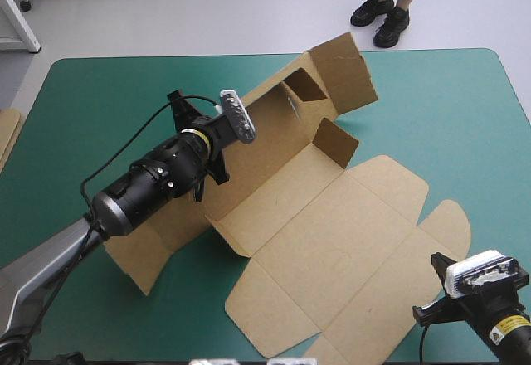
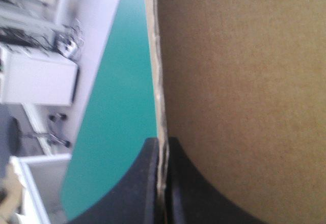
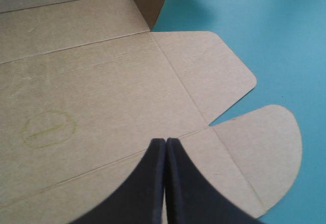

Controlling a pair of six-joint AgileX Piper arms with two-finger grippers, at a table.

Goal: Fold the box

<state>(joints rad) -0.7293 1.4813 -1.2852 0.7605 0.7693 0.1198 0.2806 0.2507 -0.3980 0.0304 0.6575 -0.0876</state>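
Item: brown box [image 1: 332,240], centre of teal-green table [image 1: 448,108], lid flat toward 5 o'clock, long wall raised along its 10 o'clock side. Wall edge pinched by left hand [image 2: 162,145]; right hand [image 3: 166,141] pressed together over the lid. Markings: one faint circled stroke [image 3: 48,129], no readable text.

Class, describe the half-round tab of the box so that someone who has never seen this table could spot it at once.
On the teal-green table lies the brown box, mostly flat, one long wall raised. Go to the flat sheet's corner nearest the right claw: there the tab sticks out. Unlike the squarer flap beside it, its outline is one full curve.
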